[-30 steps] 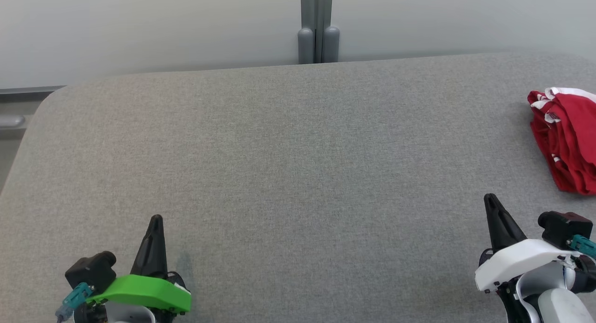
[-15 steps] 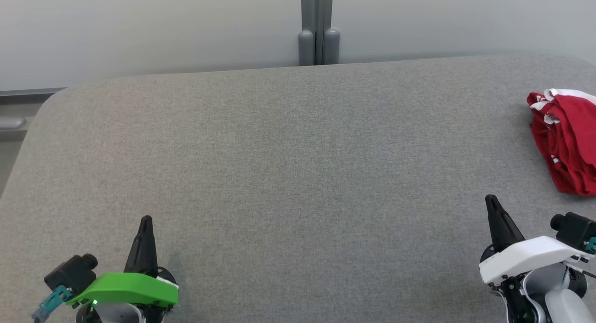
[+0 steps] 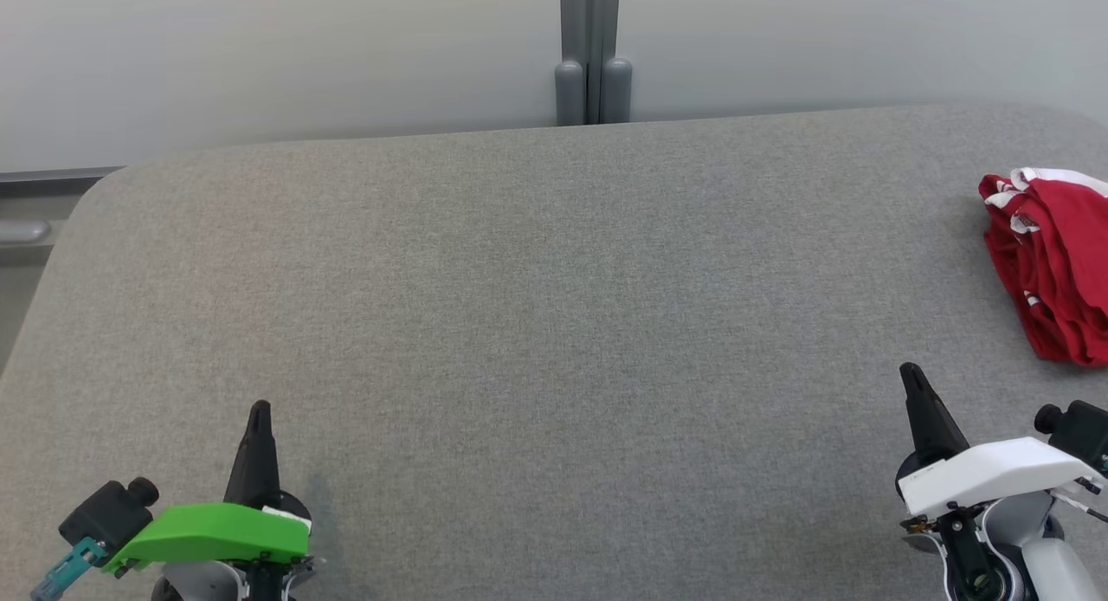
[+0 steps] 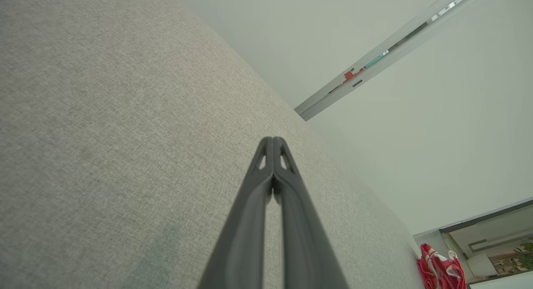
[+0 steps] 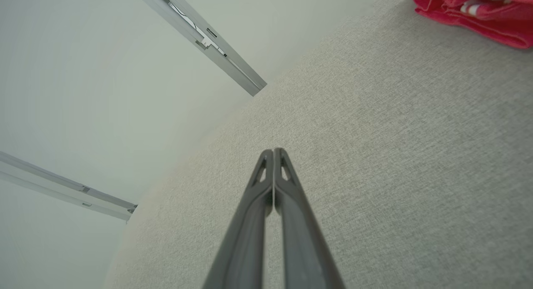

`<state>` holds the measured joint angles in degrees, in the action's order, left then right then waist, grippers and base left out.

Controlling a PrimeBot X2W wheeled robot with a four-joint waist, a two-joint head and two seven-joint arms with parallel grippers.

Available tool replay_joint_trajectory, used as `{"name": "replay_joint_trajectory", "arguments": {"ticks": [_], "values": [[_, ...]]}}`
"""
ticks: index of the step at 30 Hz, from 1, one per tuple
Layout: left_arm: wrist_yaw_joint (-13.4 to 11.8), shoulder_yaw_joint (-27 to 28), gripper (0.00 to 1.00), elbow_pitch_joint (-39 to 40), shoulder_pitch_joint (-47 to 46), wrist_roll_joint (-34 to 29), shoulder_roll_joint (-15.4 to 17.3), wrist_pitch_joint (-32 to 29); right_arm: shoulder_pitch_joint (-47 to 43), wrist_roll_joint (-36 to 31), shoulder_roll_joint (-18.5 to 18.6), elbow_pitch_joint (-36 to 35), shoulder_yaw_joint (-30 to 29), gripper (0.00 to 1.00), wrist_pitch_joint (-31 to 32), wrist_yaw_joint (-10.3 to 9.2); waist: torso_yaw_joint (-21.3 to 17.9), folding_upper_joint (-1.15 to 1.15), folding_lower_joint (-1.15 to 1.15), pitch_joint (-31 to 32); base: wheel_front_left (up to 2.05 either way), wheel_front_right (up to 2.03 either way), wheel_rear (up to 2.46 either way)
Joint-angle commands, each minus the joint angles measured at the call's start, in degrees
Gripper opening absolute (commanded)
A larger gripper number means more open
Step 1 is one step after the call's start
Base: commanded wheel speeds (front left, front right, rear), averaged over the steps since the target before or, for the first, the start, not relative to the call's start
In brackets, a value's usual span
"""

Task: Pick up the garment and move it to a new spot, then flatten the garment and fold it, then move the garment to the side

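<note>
The left fingers (image 4: pixel 250 218) and the right fingers (image 5: pixel 250 226) were held closed tip to tip, gripping nothing, over the surface (image 3: pixel 554 281). The red garment (image 3: pixel 1052 263) was seen folded on that surface, beyond and right of the right fingers, untouched

We count one red garment (image 3: pixel 1052 263), one grey table (image 3: pixel 554 324), two grippers, namely a left gripper (image 3: pixel 259 409) and a right gripper (image 3: pixel 909 372), and two rounded grey posts (image 3: pixel 569 90) behind the table.
</note>
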<state>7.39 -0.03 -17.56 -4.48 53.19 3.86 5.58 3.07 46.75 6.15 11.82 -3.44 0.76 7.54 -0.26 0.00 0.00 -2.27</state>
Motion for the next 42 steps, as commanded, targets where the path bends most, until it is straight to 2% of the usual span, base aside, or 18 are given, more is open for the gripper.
{"name": "replay_joint_trajectory", "arguments": {"ticks": [1,17,42], "values": [[0.1,0.5,0.00,0.9,-1.3,1.5,0.0,-0.4,1.6,1.9,0.2,-0.4,-0.4,0.00,0.2,-0.03,0.0,0.00,0.00,0.0,0.00,0.00,0.00],[0.1,2.1,0.00,1.6,-1.6,11.1,-0.2,-3.4,2.1,13.0,-0.7,0.2,-1.1,0.00,1.7,-0.04,0.1,0.00,0.00,0.4,0.00,0.00,0.00],[0.1,4.1,0.00,2.5,-1.9,23.1,-0.5,-7.2,2.6,26.9,-1.8,1.1,-2.0,0.00,3.5,-0.05,0.1,0.00,0.00,1.0,0.00,0.00,0.00]]}}
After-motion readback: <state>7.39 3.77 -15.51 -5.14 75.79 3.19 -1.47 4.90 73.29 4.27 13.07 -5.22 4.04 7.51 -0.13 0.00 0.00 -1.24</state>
